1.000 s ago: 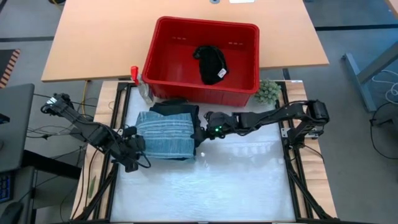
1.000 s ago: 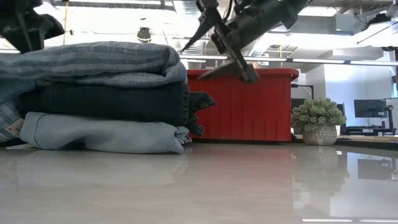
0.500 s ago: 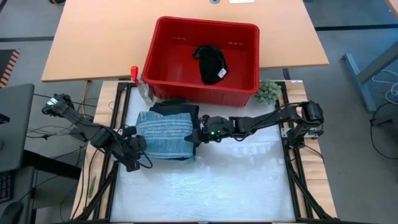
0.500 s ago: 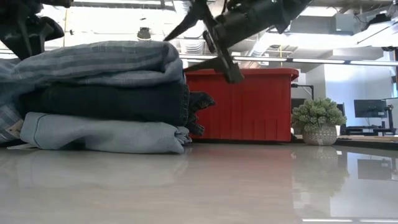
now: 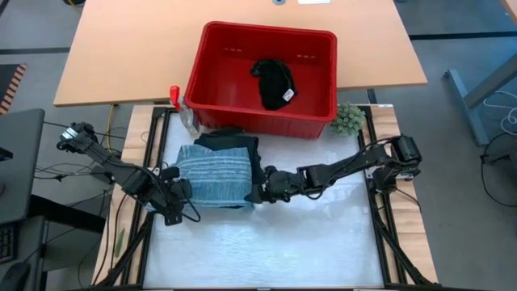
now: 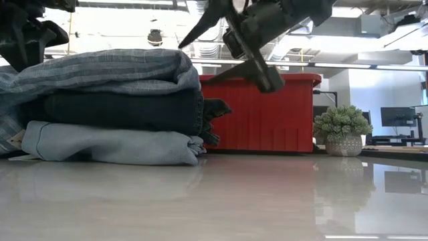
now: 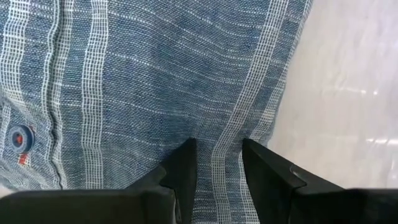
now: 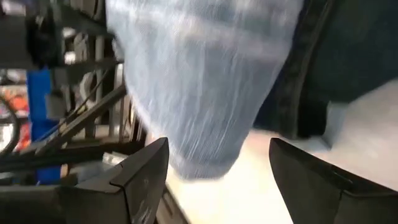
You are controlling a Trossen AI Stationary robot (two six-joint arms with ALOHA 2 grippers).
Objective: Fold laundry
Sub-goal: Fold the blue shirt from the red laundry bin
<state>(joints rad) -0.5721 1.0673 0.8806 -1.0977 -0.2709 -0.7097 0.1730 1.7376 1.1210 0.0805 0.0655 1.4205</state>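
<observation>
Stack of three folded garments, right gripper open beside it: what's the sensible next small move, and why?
Probably ease the open right gripper in at the striped garment topping the stack's right edge; the left gripper is part open over that cloth. One black garment lies unfolded in the red basket.

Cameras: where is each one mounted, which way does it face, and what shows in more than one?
High: overhead, straight down; both arms, left gripper, right gripper, red basket.
Low: table height, level; folded stack, right gripper above it.
Left wrist: on the left arm, facing the striped garment; own fingers on the cloth.
Right wrist: on the right arm, facing the stack's edge; open fingers.
Shared: all four show the stack.
</observation>
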